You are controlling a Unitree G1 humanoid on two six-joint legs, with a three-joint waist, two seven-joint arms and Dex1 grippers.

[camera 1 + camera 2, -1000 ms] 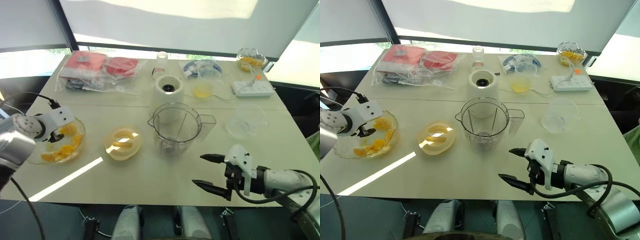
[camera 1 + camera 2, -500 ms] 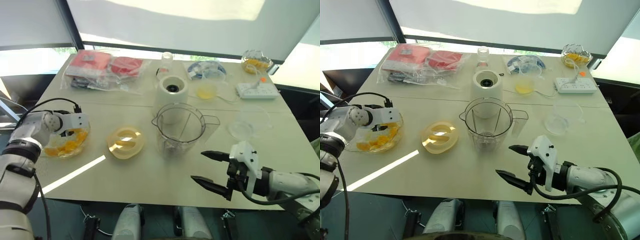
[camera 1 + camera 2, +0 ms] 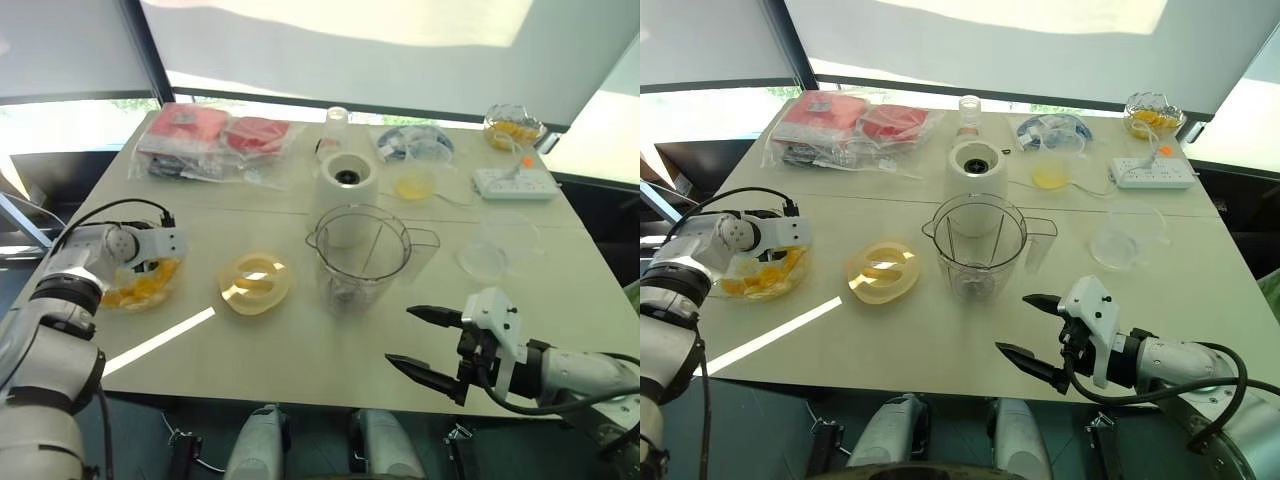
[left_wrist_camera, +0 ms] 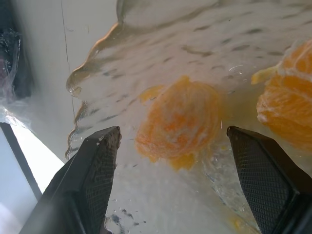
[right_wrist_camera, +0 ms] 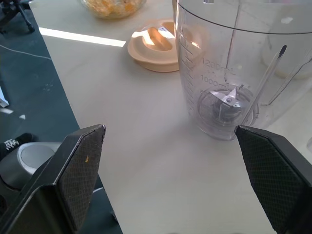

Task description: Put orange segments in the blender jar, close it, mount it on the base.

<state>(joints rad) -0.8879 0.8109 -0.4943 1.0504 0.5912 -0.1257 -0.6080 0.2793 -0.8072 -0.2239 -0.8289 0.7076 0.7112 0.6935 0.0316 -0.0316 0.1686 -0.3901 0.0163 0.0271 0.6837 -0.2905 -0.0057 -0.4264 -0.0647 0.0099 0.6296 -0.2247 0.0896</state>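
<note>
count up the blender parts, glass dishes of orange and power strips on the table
blender parts: 3 (jar, lid, base)
glass dishes of orange: 2 (one at the table's left edge, one at the far right corner)
power strips: 1
total: 6

left arm (image 3: 72, 275) folded in at the elbow, wrist tipped down | left gripper (image 4: 170, 141) fingers parted | right arm (image 3: 585, 370) low, reaching inward | right gripper (image 3: 400, 337) spread wide, holding nothing
</note>
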